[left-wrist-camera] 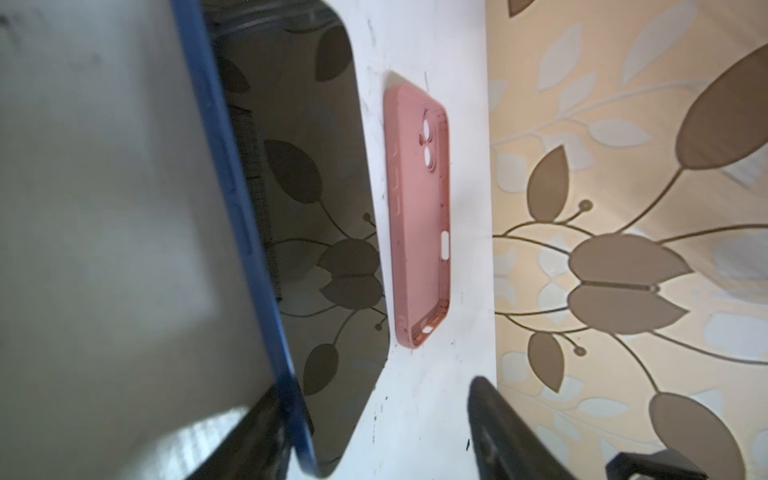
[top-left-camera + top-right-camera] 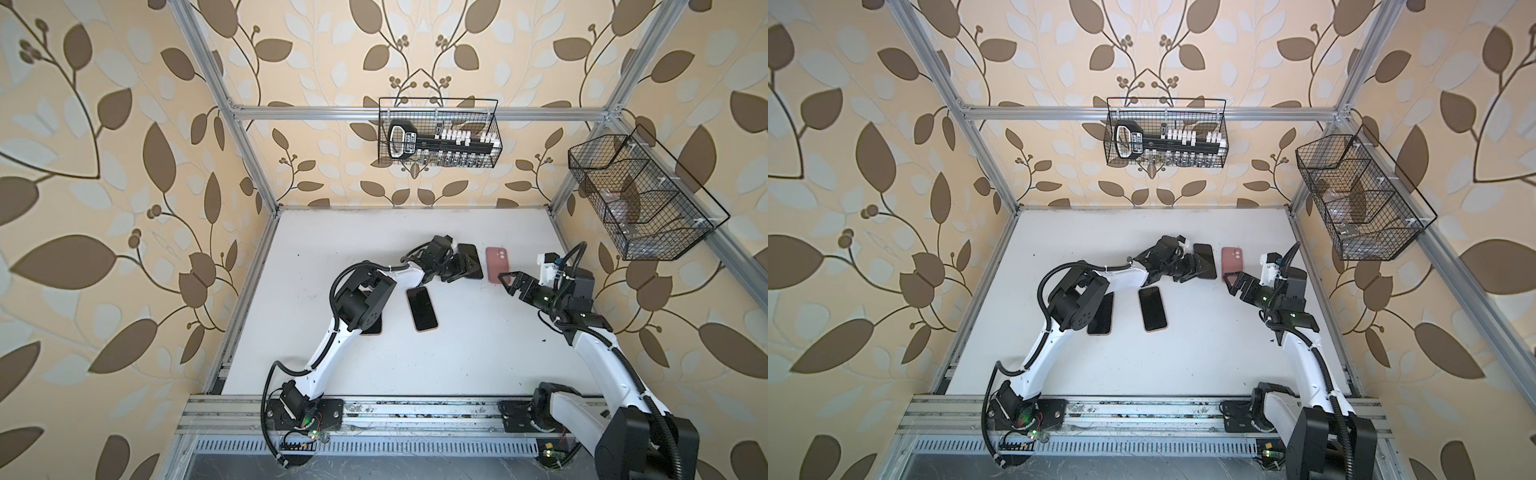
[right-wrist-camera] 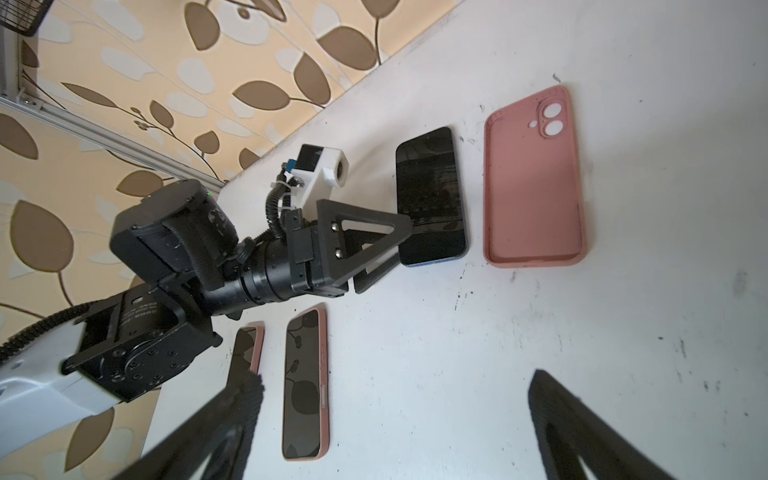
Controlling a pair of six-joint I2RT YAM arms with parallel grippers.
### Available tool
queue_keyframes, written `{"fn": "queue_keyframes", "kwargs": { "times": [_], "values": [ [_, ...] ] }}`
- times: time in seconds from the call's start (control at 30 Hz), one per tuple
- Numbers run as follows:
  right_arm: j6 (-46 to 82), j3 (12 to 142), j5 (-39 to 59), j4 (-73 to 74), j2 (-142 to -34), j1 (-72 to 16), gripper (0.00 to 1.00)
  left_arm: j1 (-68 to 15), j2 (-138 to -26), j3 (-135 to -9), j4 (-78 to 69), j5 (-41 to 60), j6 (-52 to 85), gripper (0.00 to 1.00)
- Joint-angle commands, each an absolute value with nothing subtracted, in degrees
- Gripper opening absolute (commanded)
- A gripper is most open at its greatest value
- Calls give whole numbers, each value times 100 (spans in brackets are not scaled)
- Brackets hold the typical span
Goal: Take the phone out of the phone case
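Bare phone and empty pink case, side by side.
The blue-edged phone [image 3: 432, 195] lies screen-up, its near end at the left gripper's [image 3: 388, 255] fingertips. The pink case [image 3: 534, 191] lies hollow side up beside it, before the right gripper [image 2: 508, 284].

Phone case [image 3: 534, 183] showing dusty pink, right of frame. Phone [image 3: 432, 195] beside it showing black screen, blue edge, glass reflecting brown leaf pattern. Other phones [image 3: 305, 386] showing pink rims, black screens. Table [image 2: 457, 353] showing white, dark specks. Wallpaper [image 2: 104, 208] showing beige, brown and pale leaves. Wire basket [image 2: 494, 133] showing black.
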State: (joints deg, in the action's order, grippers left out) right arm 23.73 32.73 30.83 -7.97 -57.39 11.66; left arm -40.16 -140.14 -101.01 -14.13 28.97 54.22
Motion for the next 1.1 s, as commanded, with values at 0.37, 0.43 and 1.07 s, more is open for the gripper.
{"fn": "queue_keyframes", "kwargs": {
  "times": [0.37, 0.43, 1.07],
  "values": [
    [1859, 3892, 2352, -1612, -5575, 840, 100, -4034, -12671, -9301, -589, 2232, 4693, 99],
    [1807, 3999, 2187, -1734, -5592, 621, 100, -4026, -12322, -9118, -413, 2071, 4558, 99],
    [2496, 4739, -529, -1680, -6643, -3036, 100, -2944, -7931, -6931, 2354, 209, 3818, 99]
  ]
}}
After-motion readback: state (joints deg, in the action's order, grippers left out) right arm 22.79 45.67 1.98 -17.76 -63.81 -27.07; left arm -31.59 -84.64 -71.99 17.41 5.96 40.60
